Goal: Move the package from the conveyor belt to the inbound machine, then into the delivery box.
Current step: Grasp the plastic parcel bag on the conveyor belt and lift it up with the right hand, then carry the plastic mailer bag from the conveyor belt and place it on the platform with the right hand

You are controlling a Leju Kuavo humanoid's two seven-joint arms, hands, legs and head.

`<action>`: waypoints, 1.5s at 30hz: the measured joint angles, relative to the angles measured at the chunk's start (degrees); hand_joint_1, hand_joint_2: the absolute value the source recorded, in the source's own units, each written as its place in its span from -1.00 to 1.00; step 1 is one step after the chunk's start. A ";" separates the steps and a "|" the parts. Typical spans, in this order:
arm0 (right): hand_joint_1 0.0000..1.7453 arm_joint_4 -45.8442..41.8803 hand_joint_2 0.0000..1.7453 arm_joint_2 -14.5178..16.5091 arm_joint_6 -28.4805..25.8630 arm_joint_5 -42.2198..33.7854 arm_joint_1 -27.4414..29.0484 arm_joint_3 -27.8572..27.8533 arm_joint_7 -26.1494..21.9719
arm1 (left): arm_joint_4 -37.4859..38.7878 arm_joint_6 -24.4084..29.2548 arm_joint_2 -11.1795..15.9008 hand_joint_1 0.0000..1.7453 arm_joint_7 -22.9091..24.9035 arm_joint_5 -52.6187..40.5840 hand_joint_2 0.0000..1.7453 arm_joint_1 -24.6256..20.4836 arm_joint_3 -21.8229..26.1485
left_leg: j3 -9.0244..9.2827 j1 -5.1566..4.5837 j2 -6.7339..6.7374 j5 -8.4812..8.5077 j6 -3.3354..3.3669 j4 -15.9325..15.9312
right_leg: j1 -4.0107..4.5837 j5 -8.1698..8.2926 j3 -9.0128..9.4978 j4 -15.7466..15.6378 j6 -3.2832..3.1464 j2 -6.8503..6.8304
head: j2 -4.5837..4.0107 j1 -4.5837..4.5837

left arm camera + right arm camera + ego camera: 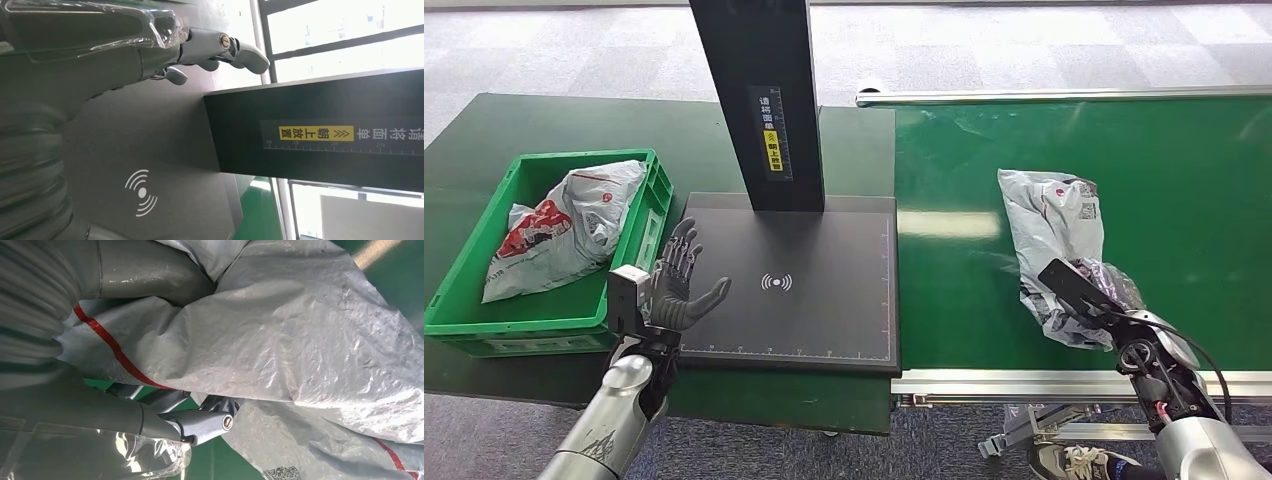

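A grey plastic package [1054, 225] with red print lies on the green conveyor belt [1184, 180] at the right. My right hand [1096, 295] grips its crumpled near end; in the right wrist view the package [300, 340] bunches between my palm and thumb [205, 422]. The inbound machine, a black plate [824, 310] with a scan symbol and a black column [759, 100], stands in the middle. My left hand [679, 280] hovers open at the plate's left edge, fingers spread. The left hand [100, 50] holds nothing above the plate [142, 192].
The green delivery box [484, 215] sits left of the plate with another grey and red package [564, 225] inside. A metal rail [1064, 95] runs along the belt's far side. The belt's near frame [1024, 383] lies beneath my right arm.
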 joint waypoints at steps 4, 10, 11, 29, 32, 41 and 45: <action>1.00 -3.33 1.00 0.60 -5.62 -2.20 1.44 -1.13 -4.73 | -0.21 0.18 0.05 -1.00 -0.34 0.08 1.00 0.04 0.00 | -0.01 0.00 0.00 0.00 0.00 0.00 | 0.00 0.00 -0.02 0.00 0.00 0.00 | -0.01 0.01; 1.00 -18.19 1.00 2.15 -15.13 -2.25 6.76 -3.27 -9.07 | -0.17 0.99 0.01 -1.00 -3.08 0.04 1.00 -0.50 -0.02 | -0.01 0.01 0.01 0.00 0.00 0.00 | 0.01 0.00 -0.07 0.00 0.00 0.00 | -0.01 0.00; 1.00 -20.80 1.00 2.25 -15.89 -0.98 7.67 -3.20 -9.33 | -0.17 1.13 -0.03 -1.00 -3.42 -0.02 1.00 -0.76 -0.02 | -0.02 0.01 0.01 0.00 0.00 0.00 | 0.01 0.00 -0.08 0.00 0.00 0.01 | -0.01 0.01; 1.00 -35.29 1.00 3.92 -12.02 13.76 6.93 9.16 -10.39 | 1.49 0.70 -1.23 -1.00 -4.61 -0.11 1.00 -5.15 -1.00 | -0.03 0.02 0.13 0.01 -0.01 -0.01 | 0.03 0.01 -0.08 0.01 -0.01 0.13 | -0.01 0.01; 1.00 -34.50 1.00 4.74 -9.20 14.73 2.99 15.05 -10.23 | 2.00 0.44 -1.62 -1.00 -4.63 -0.31 1.00 -5.80 -1.11 | -0.01 0.02 0.16 0.03 -0.02 -0.01 | 0.04 0.02 -0.08 0.03 -0.02 0.16 | 0.00 0.01; 1.00 -26.16 1.00 8.11 -4.22 17.17 -8.11 34.42 -11.64 | 2.25 0.09 -3.04 -1.00 -4.40 -0.55 1.00 -8.27 -1.40 | -0.02 0.02 0.13 0.03 -0.02 -0.01 | 0.03 0.01 -0.08 0.03 -0.02 0.17 | -0.01 0.02; 1.00 -20.85 1.00 10.85 -4.18 16.98 -11.05 40.01 -12.36 | 2.41 -0.02 -3.67 -1.00 -4.24 -0.61 1.00 -9.44 -1.93 | -0.01 0.02 0.13 0.03 -0.02 -0.01 | 0.03 0.02 -0.08 0.03 -0.02 0.18 | -0.01 0.01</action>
